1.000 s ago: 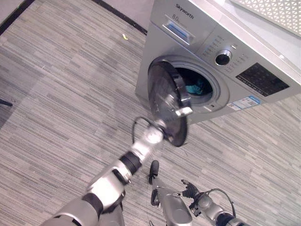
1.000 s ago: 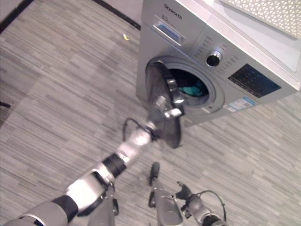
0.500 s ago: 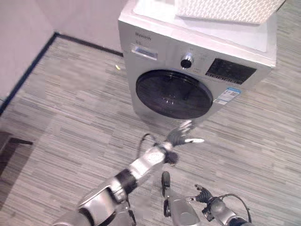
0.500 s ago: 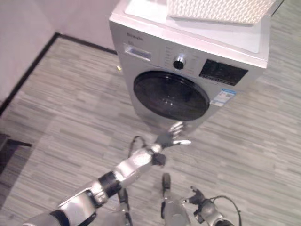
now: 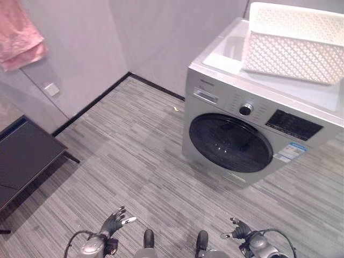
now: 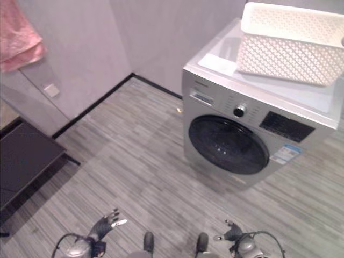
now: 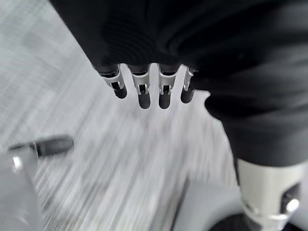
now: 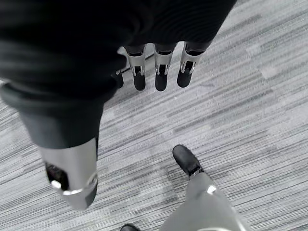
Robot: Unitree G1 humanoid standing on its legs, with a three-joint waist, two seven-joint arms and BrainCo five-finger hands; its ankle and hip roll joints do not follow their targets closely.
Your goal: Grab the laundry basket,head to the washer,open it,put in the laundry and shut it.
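My left hand (image 5: 114, 223): low over the floor (image 5: 134, 166), well short of the washer (image 5: 252, 134), fingers relaxed and spread, holding nothing. In its wrist view the fingers (image 7: 144, 94) hang straight above the grey boards.
My right hand (image 5: 239, 232): low over the floor, fingers loose, empty; wrist view shows the fingers (image 8: 161, 77) extended above the boards.
Washer: silver, against the wall; round dark door (image 5: 231, 142) closed flush.
Basket (image 5: 293, 43): white, perforated, on the washer's top, toward its back right corner.
Pink cloth (image 5: 21, 35): hanging on the left wall.
Dark bench (image 5: 24, 158): at the floor's left edge.
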